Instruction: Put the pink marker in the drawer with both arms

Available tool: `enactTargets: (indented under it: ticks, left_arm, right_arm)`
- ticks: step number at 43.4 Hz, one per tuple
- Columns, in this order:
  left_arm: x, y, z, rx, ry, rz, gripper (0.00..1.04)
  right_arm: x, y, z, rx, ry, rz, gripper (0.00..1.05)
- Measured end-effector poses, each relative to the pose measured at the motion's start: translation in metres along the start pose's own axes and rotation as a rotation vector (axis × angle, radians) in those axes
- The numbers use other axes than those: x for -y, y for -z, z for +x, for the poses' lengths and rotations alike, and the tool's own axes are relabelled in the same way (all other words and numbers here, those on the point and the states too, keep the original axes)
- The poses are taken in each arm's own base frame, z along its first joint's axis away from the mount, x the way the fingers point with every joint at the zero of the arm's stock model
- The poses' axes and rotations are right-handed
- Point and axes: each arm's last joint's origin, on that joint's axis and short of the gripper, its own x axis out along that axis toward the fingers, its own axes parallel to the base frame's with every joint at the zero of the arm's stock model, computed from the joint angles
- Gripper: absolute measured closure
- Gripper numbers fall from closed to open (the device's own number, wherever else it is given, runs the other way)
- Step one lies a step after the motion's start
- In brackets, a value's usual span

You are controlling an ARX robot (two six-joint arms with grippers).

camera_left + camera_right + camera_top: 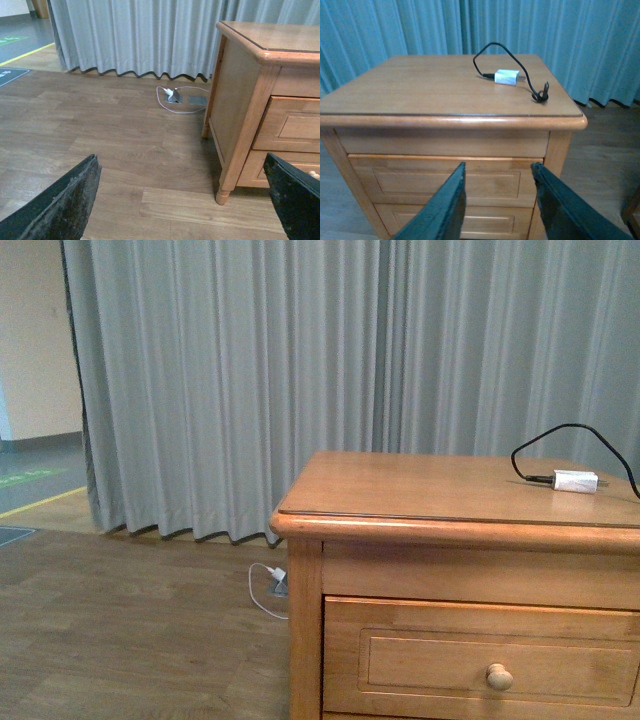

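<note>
In the front view we see the closed drawer [485, 665] under the cabinet top [420, 490], its knob [499, 676] facing us; a white box [575, 481] with a black cable [570, 435] lies near the top's far right corner. The left wrist view shows our left gripper [182, 200], fingers wide apart, low over the wooden floor [100, 130]. The right wrist view shows our right gripper [497, 200], fingers apart, level with the drawer front.
</note>
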Motion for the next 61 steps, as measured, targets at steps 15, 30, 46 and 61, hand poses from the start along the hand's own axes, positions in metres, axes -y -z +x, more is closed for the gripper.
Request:
enactTargets:
  ticks: [15,30,46,61]
  left_arm:
    - [0.0,0.0,0.0,0.0,0.0,0.0,0.06]
    - [0.0,0.0,0.0,0.0,0.0,0.0,0.06]
    - [0.0,0.0,0.0,0.0,0.0,0.0,0.06]
    - [0.0,0.0,0.0,0.0,0.0,0.0,0.06]
  right_arm:
    - [-0.01,0.04,-0.026,-0.005,-0.005,-0.011,1.03]
    - [-0.009,0.058,-0.042,-0.004,-0.005,-0.011,1.03]
    - [-0.009,0.07,-0.055,-0.001,-0.006,-0.011,1.03]
    - [-0.009,0.076,-0.063,0.009,-0.007,-0.011,1.03]
